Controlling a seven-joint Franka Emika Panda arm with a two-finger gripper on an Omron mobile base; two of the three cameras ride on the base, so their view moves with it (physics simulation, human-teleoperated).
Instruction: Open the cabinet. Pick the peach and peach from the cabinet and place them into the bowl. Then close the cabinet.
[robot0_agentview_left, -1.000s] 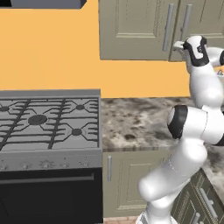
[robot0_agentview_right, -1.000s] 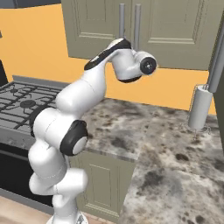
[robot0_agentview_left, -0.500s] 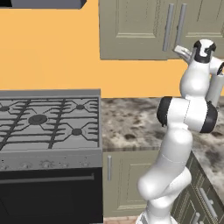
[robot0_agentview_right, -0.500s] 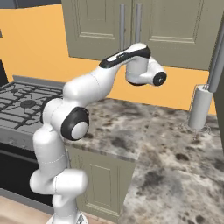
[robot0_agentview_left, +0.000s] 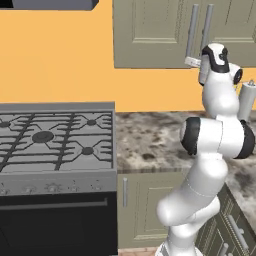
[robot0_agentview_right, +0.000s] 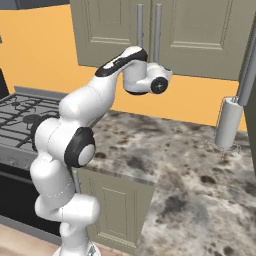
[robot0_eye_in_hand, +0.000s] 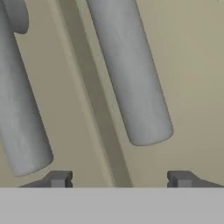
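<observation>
The olive-grey cabinet (robot0_agentview_left: 150, 35) (robot0_agentview_right: 200, 30) hangs above the counter with both doors shut. Its two long grey bar handles (robot0_agentview_left: 192, 30) (robot0_agentview_right: 158, 27) flank the door seam. My gripper (robot0_eye_in_hand: 120, 179) is raised to the lower ends of these handles and points at the doors. In the hand view its fingertips (robot0_eye_in_hand: 59, 178) stand wide apart and open, with the seam between them. The right handle (robot0_eye_in_hand: 131, 74) ends just above that gap, and the left handle (robot0_eye_in_hand: 22, 109) lies beyond the left fingertip. Nothing is gripped. The peaches are hidden behind the doors, and the bowl is out of view.
A gas stove (robot0_agentview_left: 50, 135) with an oven below stands at the left. A speckled stone counter (robot0_agentview_right: 175, 165) runs to the right and carries a grey upright cylinder (robot0_agentview_right: 229, 122). Lower cabinets (robot0_agentview_left: 145, 205) with short handles sit under it.
The hand has shifted slightly at the lower ends of the cabinet handles and now faces the doors. The fingers have narrowed slightly.
</observation>
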